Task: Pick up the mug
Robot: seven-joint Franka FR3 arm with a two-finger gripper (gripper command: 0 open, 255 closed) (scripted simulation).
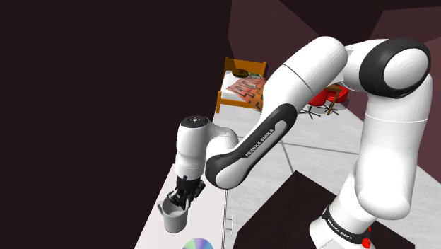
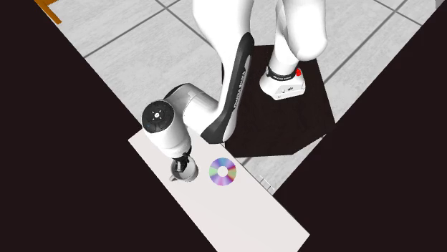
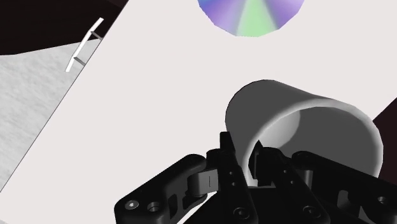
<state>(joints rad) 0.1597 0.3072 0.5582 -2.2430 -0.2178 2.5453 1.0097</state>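
We've got the gripper [image 3: 245, 160] clamped on the grey mug [image 3: 318, 127]: one finger inside the rim, one outside, pinching the wall. The mug is upright over the white surface [image 2: 243, 215], near one end, just beside the rainbow disc [image 2: 223, 172]. We can't tell whether it's touching the surface.

The arm [image 1: 247, 148] bends low, fingers [image 3: 226, 164] pinching the mug [image 3: 327, 130] wall.

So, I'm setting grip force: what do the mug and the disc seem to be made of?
Mug: plain matte pale grey, no gloss or pattern; material stays open, perhaps ceramic or plastic. Disc: glossy, rainbow sheen in wedges around a centre hole, likely coated plastic like a CD.
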